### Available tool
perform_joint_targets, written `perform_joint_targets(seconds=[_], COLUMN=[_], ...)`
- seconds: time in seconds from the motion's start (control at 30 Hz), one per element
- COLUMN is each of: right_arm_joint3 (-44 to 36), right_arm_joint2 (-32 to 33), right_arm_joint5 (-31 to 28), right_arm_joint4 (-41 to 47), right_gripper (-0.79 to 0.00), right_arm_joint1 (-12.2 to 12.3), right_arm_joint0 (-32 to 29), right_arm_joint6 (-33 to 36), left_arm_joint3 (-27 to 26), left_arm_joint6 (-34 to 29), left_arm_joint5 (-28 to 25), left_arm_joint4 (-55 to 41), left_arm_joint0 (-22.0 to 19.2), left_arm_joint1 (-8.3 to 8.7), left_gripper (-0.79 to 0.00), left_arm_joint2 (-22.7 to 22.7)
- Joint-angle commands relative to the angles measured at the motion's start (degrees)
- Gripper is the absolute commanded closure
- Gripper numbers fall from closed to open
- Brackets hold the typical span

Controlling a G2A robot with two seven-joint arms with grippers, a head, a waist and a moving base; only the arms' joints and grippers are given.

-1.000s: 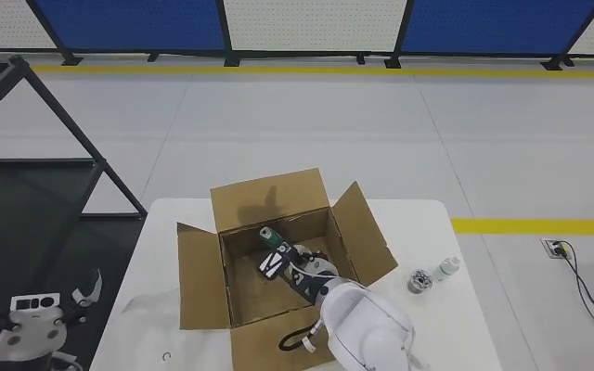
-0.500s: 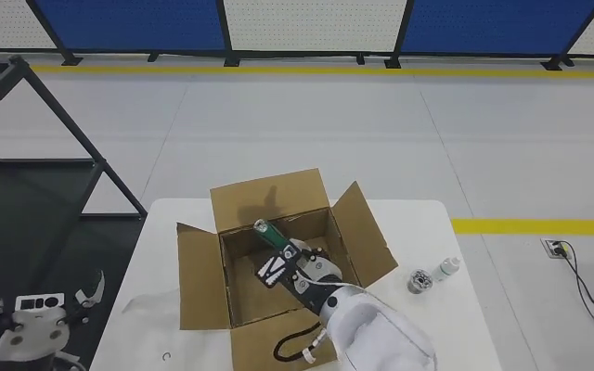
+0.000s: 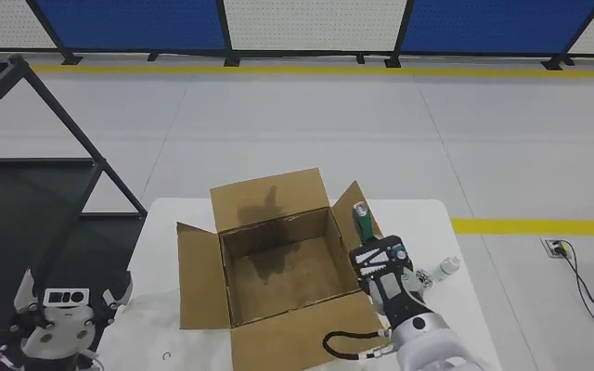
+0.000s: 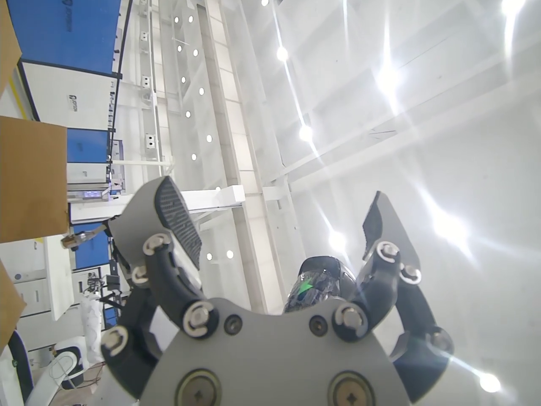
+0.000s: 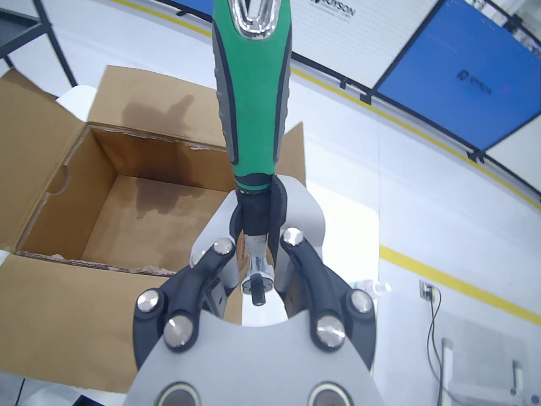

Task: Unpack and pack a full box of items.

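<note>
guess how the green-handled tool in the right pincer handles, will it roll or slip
The green-handled tool looks rigid, standing straight out of the right pincer without sagging. Its rubbery grip probably resists slipping. The rounded handle might roll if laid flat.

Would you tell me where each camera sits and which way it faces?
Top view: overhead, looking down at table and box; left end effector and right end effector show.
Left wrist view: on that wrist, facing up at ceiling lights; its open end effector shows.
Right wrist view: on that wrist, facing across the box; its end effector grips the tool.
Shared: top and right wrist views show box and tool.
</note>
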Motion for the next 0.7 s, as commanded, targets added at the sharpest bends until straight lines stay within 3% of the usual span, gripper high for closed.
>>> perform_joint_targets(seconds=[0.0,0.3,0.37,0.67], right_arm_joint3=[0.0,0.0,0.0,0.0], right_arm_joint2=[3.38,18.02,20.45,20.45], right_arm_joint5=[2.02,4.96,5.42,5.42], right_arm_joint4=[1.54,13.15,14.96,14.96], right_gripper=[0.0,0.0,0.0,0.0], right_arm_joint1=[0.15,0.96,1.06,1.06], right_arm_joint0=[-2.9,-17.66,-19.92,-19.92], right_arm_joint6=[-2.26,-19.21,-19.72,-19.72], left_arm_joint3=[-0.01,-0.06,-0.11,-0.12], left_arm_joint6=[-0.06,0.17,0.33,0.48], left_arm_joint5=[-0.04,-0.13,-0.22,-0.4], left_arm_joint4=[0.11,0.96,1.17,1.19], left_arm_joint0=[-0.07,-0.39,-0.41,-0.43], left_arm_joint1=[-0.01,-0.06,-0.07,-0.09], left_gripper=[-0.785,-0.785,-0.785,-0.785], left_arm_joint2=[0.1,0.87,0.95,0.94])
